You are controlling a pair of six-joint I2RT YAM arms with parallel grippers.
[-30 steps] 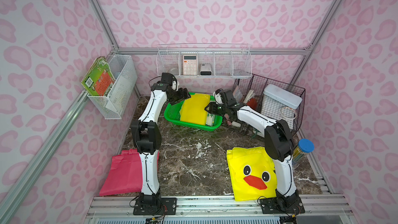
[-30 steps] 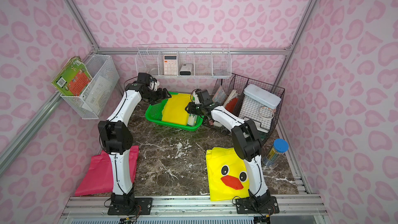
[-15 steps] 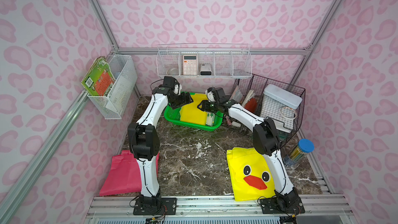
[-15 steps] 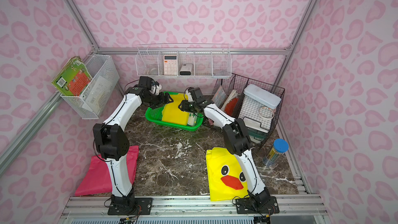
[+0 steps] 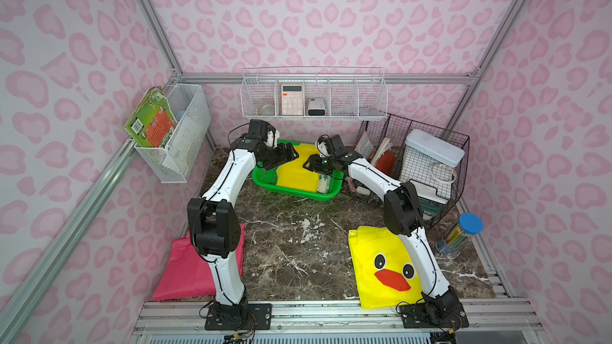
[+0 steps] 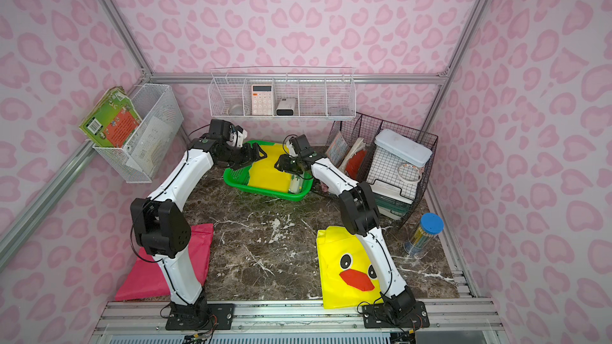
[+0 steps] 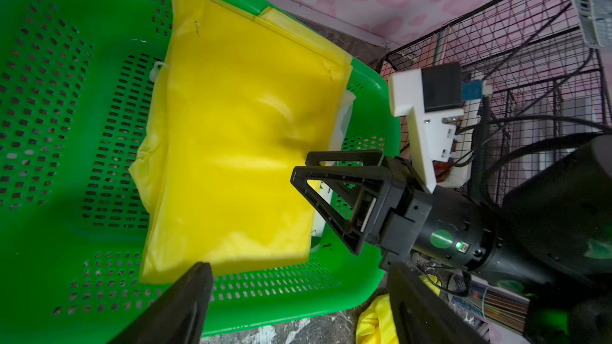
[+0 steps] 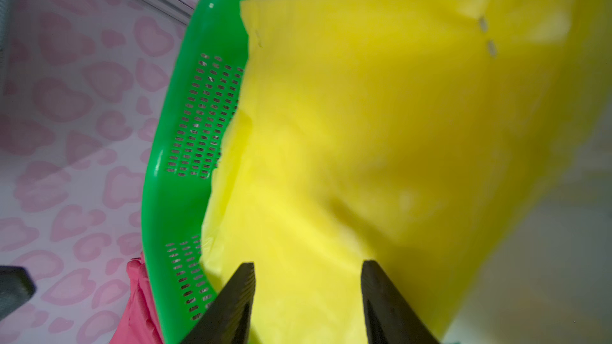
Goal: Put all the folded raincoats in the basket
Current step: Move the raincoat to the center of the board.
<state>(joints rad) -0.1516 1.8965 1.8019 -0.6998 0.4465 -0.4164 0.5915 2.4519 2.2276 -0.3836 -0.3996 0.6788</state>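
Top views vs 1 s back: both arms crept in over the basket [image 5: 265, 178] at far centre. R elbow swung left/far, so the right gripper [image 5: 310, 164] now sits over the right part of the folded raincoat [image 5: 296, 173]; the left gripper [image 5: 288, 156] is over its far-left part. Raincoat hasn't shifted: yellow, flat, inside the basket, far edge looks to ride up the far rim.

Left wrist cam: left jaws wide apart, nothing btwn them. Right gripper [image 7: 299, 168] jaws apart too, tips at the coat's right edge; contact or not, can't tell. Right wrist cam agrees: gap open, only yellow sheet beyond.

White packet [image 5: 322, 185] sits btwn coat and right wall.

Read: coat's placed, task basically done. Last moves look like tidy/press, not a carry. Duck-face coat [image 5: 384, 259] near right and pink sheet [image 5: 188, 269] near left not involved.
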